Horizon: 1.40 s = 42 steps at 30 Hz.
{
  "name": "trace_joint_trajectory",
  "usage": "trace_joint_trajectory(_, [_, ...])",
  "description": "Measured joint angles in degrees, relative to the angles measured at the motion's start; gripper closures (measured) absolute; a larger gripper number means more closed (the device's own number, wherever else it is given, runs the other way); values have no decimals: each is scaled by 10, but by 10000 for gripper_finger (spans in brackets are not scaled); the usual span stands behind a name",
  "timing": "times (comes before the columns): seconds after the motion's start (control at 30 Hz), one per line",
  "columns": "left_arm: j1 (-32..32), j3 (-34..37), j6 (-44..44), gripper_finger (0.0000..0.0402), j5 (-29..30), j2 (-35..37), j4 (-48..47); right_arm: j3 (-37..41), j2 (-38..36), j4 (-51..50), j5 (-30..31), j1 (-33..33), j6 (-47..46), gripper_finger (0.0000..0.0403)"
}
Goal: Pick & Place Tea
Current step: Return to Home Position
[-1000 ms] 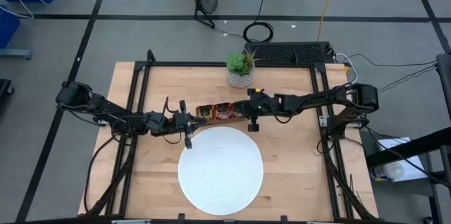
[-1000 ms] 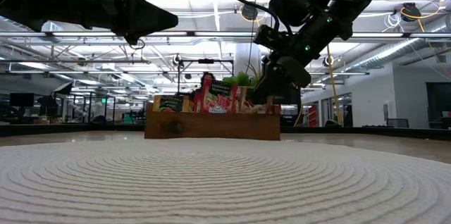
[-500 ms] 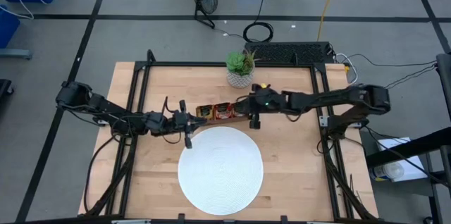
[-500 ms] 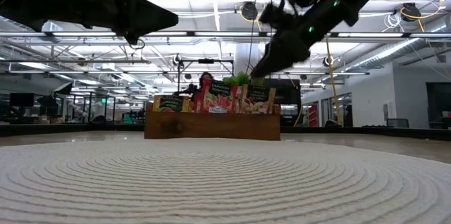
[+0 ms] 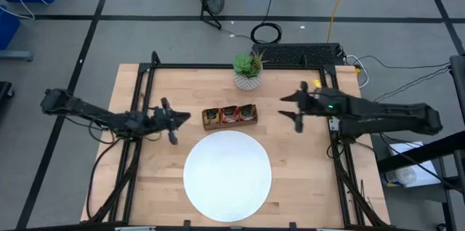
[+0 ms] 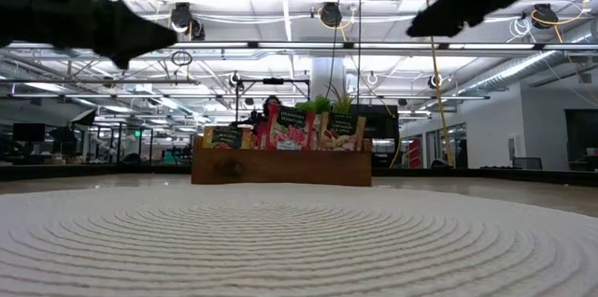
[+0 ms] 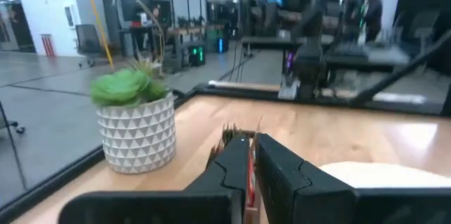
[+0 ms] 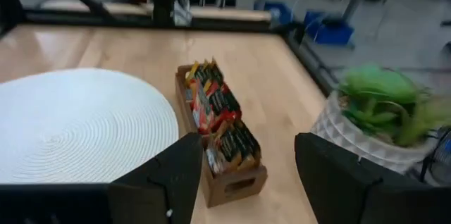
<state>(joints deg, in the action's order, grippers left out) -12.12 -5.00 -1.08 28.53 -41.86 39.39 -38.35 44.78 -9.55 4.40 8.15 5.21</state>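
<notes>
Since the tea point(image 5: 229, 114) sits in the tray point(image 5: 205, 119), both arms hang aside, empty. Left fingers point(image 5: 182, 118) rest together; right fingers point(image 5: 293, 112) are apart.

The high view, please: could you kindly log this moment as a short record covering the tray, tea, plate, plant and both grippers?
tray: brown wooden three-compartment tray, mid-table, between plate and plant
tea: red and tan square tea sachets, upright in all three compartments
plate: large white round plate, no sachets on it
plant: green succulent in white patterned pot
left gripper: shut, empty, left of tray
right gripper: open, empty, right of tray
</notes>
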Motion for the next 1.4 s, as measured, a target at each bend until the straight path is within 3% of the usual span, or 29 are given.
trace_joint_trajectory(0.1, [0,44,21,371,3,84,-19,71,-90,33,-1,1,0,192])
trace_joint_trajectory(0.2, [-1,39,40,371,-9,154,-114,124,-160,41,-4,1,-3,191])
trace_joint_trajectory(0.33, [-1,43,39,371,-43,222,-159,194,-252,50,-38,1,-28,194])
trace_joint_trajectory(0.5, [-1,44,25,371,-33,281,-212,254,-353,50,-45,1,-54,196])
trace_joint_trajectory(0.7, [-1,44,54,371,-29,312,-286,310,-448,51,-45,1,-24,191])
trace_joint_trajectory(0.87, [-1,44,68,371,-30,315,-287,343,-440,118,-47,1,-12,191])
trace_joint_trajectory(1.23, [-1,44,40,371,-30,309,-303,351,-431,116,-46,1,-32,191])
trace_joint_trajectory(1.4, [-1,44,40,371,-30,309,-303,352,-425,111,-55,0,-198,192])
